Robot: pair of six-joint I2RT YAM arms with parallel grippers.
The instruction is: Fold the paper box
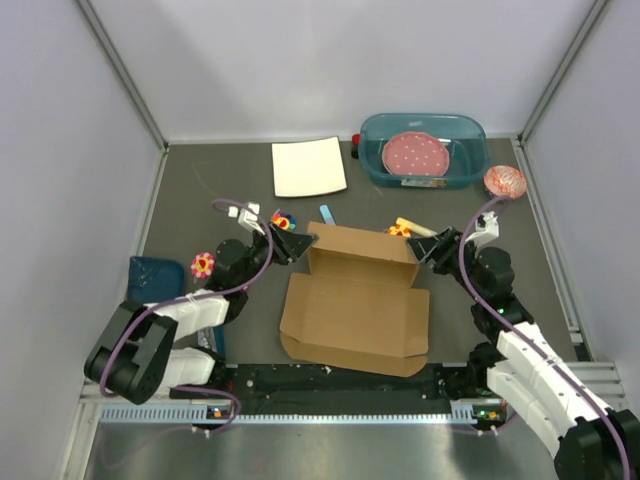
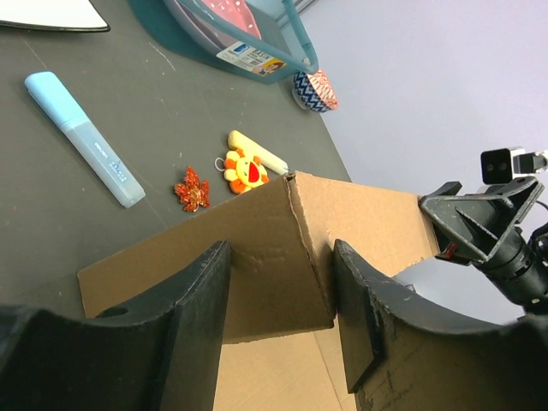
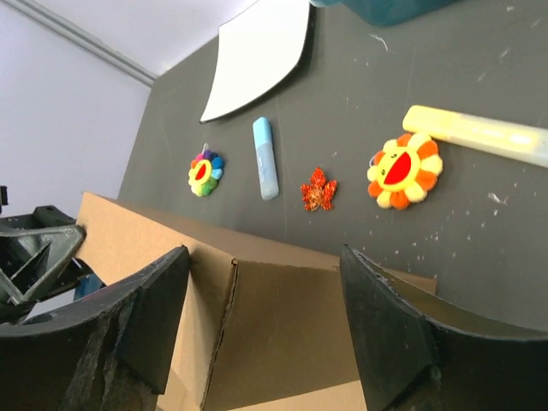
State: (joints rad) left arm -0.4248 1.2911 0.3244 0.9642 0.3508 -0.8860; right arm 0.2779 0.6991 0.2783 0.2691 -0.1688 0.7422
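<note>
The paper box lies open in the middle of the table as brown cardboard, its base flat and its rear wall standing up. My left gripper is at the rear left corner. In the left wrist view its fingers stand apart on either side of a folded-in corner flap. My right gripper is at the rear right corner. In the right wrist view its jaws stand wide either side of the other corner flap, with a gap at the right finger.
Behind the box lie a blue marker, a yellow marker, small flower toys and a red leaf. A white sheet and a teal tub holding a pink plate sit at the back. A patterned cup stands right.
</note>
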